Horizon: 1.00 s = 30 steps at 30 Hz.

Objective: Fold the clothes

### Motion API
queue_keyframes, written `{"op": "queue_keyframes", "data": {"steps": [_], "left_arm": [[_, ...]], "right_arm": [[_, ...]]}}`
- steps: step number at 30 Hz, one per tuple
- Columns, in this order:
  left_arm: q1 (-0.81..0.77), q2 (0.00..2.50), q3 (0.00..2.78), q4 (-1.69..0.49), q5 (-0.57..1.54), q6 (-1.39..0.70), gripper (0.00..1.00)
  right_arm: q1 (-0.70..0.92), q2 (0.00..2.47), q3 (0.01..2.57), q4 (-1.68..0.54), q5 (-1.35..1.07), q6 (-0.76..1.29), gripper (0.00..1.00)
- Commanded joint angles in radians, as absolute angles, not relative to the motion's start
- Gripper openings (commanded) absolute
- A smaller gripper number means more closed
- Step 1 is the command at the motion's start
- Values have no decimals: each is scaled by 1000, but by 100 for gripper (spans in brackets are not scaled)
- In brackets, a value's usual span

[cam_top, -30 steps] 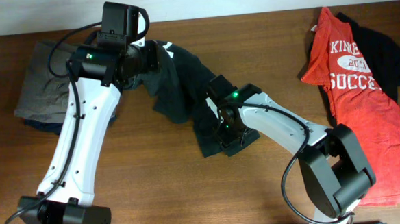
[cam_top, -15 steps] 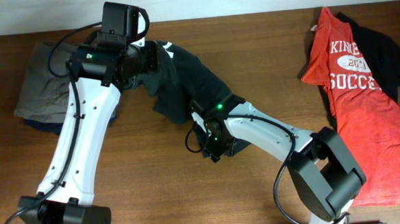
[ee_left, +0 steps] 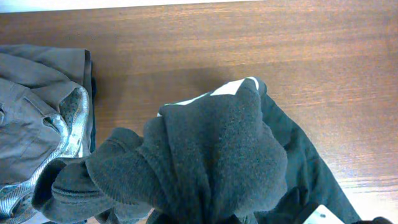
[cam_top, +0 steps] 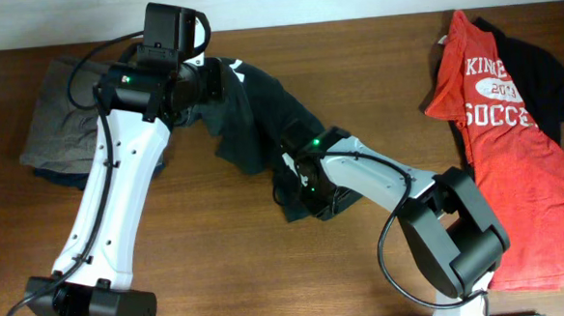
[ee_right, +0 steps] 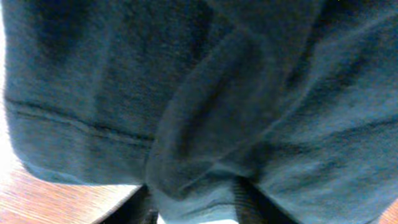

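Dark grey-green sweatshirt (cam_top: 259, 116) lies crumpled mid-desk, strung diagonally between both arms, not flat, not folded. Upper end is bunched and lifted at left hand (cam_top: 212, 82), which is grasping it. In the left wrist view the thick fleecy cloth (ee_left: 211, 155) is wadded over the fingers, with a white print (ee_left: 233, 87) at top. Lower end lies rumpled under right hand (cam_top: 315, 193). In the right wrist view dark fabric (ee_right: 199, 106) with a hem seam fills the frame, so can't tell if that hand is clenched or released. Brown wooden desk (cam_top: 220, 268). Grey folded clothes (cam_top: 60, 131) far left. Red soccer shirt (cam_top: 500, 156) over black shirt (cam_top: 549, 81) far right.
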State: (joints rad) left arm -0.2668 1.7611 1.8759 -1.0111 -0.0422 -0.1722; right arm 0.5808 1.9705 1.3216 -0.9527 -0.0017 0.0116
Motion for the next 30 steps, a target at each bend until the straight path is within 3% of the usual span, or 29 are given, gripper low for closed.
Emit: {"op": "queue_keyframes", "data": {"steps": [1,3,4,8,13,16,19,20,26,30], "left_arm": [[-265,1752,1901,-1011,-54,-155,2],[-265,1752,1901,-1011,-54,-155,2],[-265,1752,1901,-1011,-54,-155,2],[-265,1752,1901,-1011,-66,-155,5],[-265,1752,1901,-1013,-152,-155,10],[-265,1752,1901,-1015,-164,-98,24],[-259,1742,1907,-1016,-177,-32,64],[-253,1733,1912,-1017,-193,-28,69],[-175,1643,1921,-1022,-202,-28,74],[-142,1623,1920,-1053,12,-6,74]], "right_arm": [[552,1984,1312,-953,12,5,25],[538,1984,1312,-953,13,5,7],[533,1984,1312,-953,13,5,4],[515,1972,1332,-966,10,10,4],[426,1873,1579,-1148,9,8,4],[347,1827,1816,-1282,4,-2,4],[273,1816,2037,-1397,-41,-45,4],[243,1816,2115,-1436,-63,-59,4],[120,1816,2358,-1610,-78,-76,4],[104,1822,2361,-1638,-79,-98,4]]}}
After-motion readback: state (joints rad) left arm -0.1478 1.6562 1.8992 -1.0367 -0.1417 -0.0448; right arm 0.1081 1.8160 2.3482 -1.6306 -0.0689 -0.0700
